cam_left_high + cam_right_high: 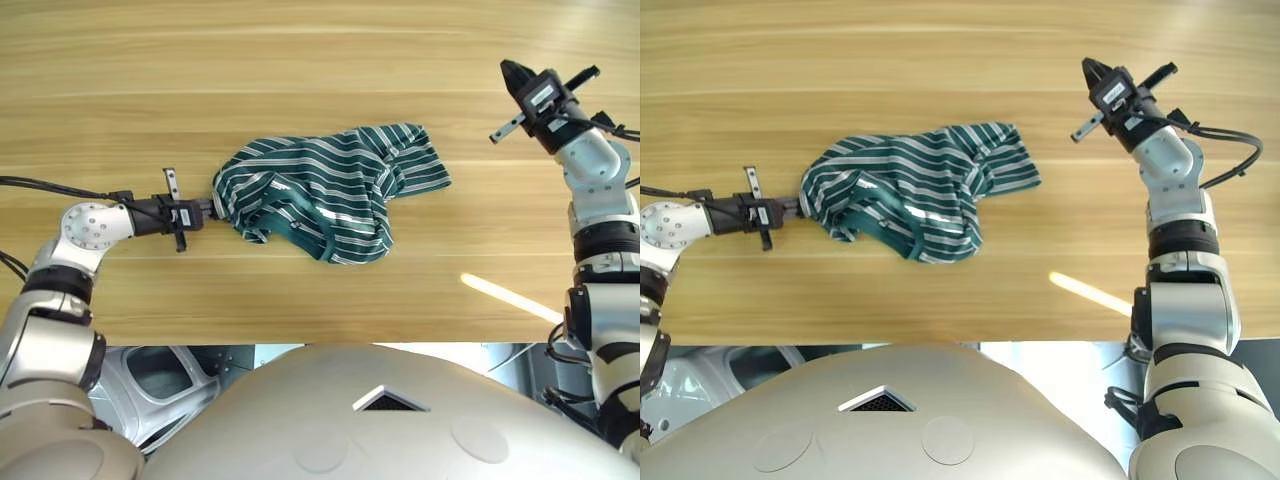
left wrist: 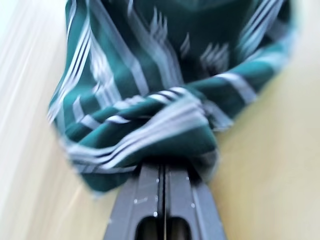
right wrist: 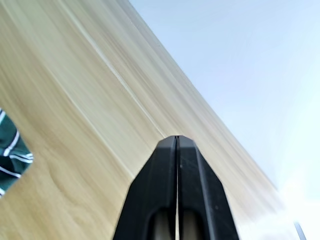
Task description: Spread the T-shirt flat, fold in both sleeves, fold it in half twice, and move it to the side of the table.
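Left tool [image 1: 212,209] is clamped on the crumpled T-shirt [image 1: 320,190] at its nine o'clock edge, mid counter [image 1: 300,60]. Right tool [image 1: 512,75] is pinched shut and empty, well apart at two o'clock, so left's nearer.

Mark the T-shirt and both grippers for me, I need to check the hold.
T-shirt [image 1: 320,190], left eye view, middle of the crumpled striped cloth.
left gripper [image 1: 211,208], left eye view, fingertips pinching the shirt's edge.
right gripper [image 1: 511,71], left eye view, closed fingertips, apart from the shirt.
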